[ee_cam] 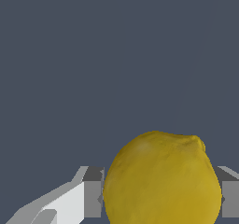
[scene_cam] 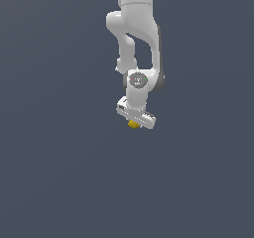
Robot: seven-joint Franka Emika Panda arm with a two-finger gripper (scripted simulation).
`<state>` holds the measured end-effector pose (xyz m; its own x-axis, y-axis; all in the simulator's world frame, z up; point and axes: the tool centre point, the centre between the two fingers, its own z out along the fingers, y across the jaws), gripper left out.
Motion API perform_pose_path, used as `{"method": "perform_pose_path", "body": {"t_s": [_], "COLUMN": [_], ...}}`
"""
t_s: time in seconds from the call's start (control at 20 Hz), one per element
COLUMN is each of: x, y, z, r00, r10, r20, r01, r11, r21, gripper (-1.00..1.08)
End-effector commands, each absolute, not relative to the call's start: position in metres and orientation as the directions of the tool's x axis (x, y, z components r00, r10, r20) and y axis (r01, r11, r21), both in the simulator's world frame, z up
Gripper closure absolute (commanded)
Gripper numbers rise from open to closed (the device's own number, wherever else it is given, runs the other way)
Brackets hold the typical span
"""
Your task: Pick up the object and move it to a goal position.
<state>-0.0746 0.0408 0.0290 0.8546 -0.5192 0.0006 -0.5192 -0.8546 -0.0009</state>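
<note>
The white, glossy arm point(scene_cam: 134, 33) hangs down from the top of the exterior view, its rounded, smooth-shelled links ending in a boxy end effector point(scene_cam: 134, 124). Just under that block peeks a small yellow-orange lump, the object point(scene_cam: 133, 124), pressed up against the underside of the end effector.

In the wrist view the object point(ee_cam: 162, 181) fills the lower part of the picture: a lemon-like body, rounded and slightly irregular, with a small nub at one end and a matte, faintly dimpled yellow skin that shades to ochre low down. Flat grey fingers point(ee_cam: 93, 192) sit on either side of it, flush against its flanks, so the end effector is clenched around the object. Behind everything lies a plain, even slate-grey surface without texture.
</note>
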Motion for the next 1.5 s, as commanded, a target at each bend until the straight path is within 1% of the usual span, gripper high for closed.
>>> {"method": "perform_pose_path", "body": {"t_s": [0.0, 0.3, 0.55, 0.8, 1.2, 1.45], "x": [-0.075, -0.074, -0.072, -0.069, -0.062, -0.057], "y": [0.04, 0.044, 0.056, 0.073, 0.109, 0.125], "z": [0.028, 0.036, 0.058, 0.093, 0.162, 0.192], "r00": [0.854, 0.855, 0.855, 0.854, 0.854, 0.854], "r10": [-0.52, -0.519, -0.519, -0.52, -0.52, -0.52], "r20": [0.0, 0.001, 0.001, 0.001, 0.001, 0.001], "r01": [-0.52, -0.519, -0.519, -0.52, -0.52, -0.52], "r11": [-0.854, -0.855, -0.855, -0.854, -0.854, -0.854], "r21": [0.0, -0.001, -0.001, 0.0, 0.001, 0.001], "gripper": [1.08, 1.08, 1.08, 1.08, 1.08, 1.08]}}
